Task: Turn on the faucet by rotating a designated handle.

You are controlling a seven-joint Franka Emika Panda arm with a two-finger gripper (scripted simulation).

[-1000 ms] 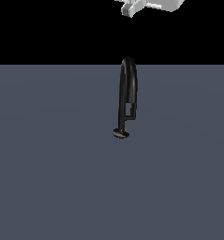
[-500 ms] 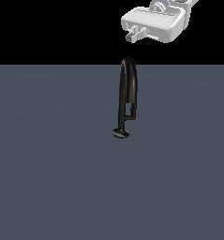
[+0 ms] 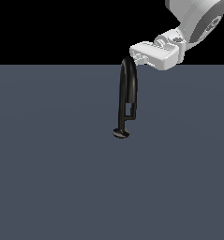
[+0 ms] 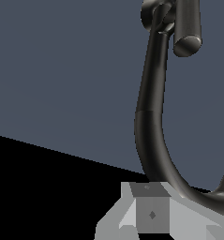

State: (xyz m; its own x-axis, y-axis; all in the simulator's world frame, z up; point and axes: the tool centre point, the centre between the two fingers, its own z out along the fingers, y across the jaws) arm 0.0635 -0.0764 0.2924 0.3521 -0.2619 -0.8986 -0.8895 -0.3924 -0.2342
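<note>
The faucet (image 3: 127, 89) is a glossy black, narrow inverted-U pipe standing on a small round disc base (image 3: 121, 133). Its handle (image 3: 130, 116) is a short thin bar low on the stem, between the two legs. My white gripper (image 3: 139, 56) hangs level with the top of the arch, just on the exterior view's right of it, fingers pointing at the pipe. In the wrist view the curved pipe (image 4: 148, 136) sweeps close past a grey finger (image 4: 151, 213), whose dark pad is bare. The gripper (image 4: 183, 220) is open and holds nothing.
The faucet stands alone on a flat dark grey surface (image 3: 52, 178). Behind the surface's far edge is plain black background. My arm's large white link (image 3: 197, 18) fills the exterior view's upper right corner.
My gripper has come down from the top of the exterior view to the height of the faucet's arch. The faucet and its handle have not moved.
</note>
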